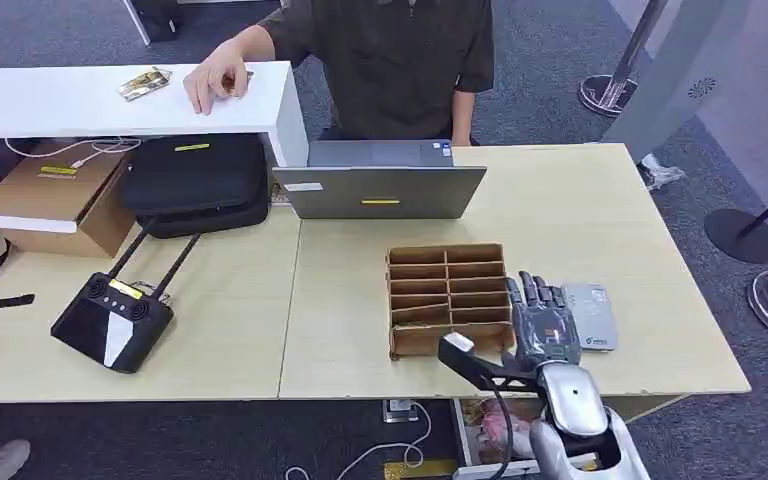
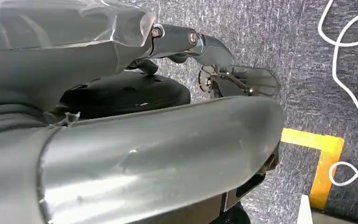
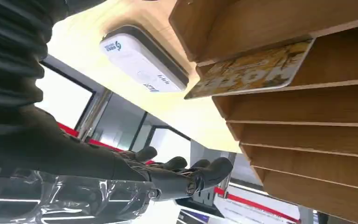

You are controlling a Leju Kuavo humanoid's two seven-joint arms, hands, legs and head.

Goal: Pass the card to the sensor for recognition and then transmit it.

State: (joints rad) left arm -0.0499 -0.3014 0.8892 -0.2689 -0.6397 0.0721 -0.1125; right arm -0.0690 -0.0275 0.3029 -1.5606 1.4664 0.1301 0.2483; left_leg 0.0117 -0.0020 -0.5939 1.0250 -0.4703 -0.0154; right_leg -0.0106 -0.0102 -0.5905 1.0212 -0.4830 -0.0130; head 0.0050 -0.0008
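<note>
Lettering on the yellow card [image 3: 256, 70] is large enough to read; it lies flat in a wooden rack [image 1: 448, 296] slot near the table's front edge, its long side along the slot's opening, beside the grey sensor [image 1: 591, 316]. Right hand [image 1: 540, 318] hovers, fingers apart, empty; the left hand's [image 2: 214, 56] fingers cannot be judged.

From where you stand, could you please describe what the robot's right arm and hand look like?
The right arm is glossy silver with rounded shells and a black cable looped beside it. The right hand is dark grey with darker fingers, and a ribbed grey cover sits at the wrist.

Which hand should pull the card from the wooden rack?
Right. The right hand hovers open between the wooden rack and the card reader, near the card in its slot. The left hand hangs toward the floor.
</note>
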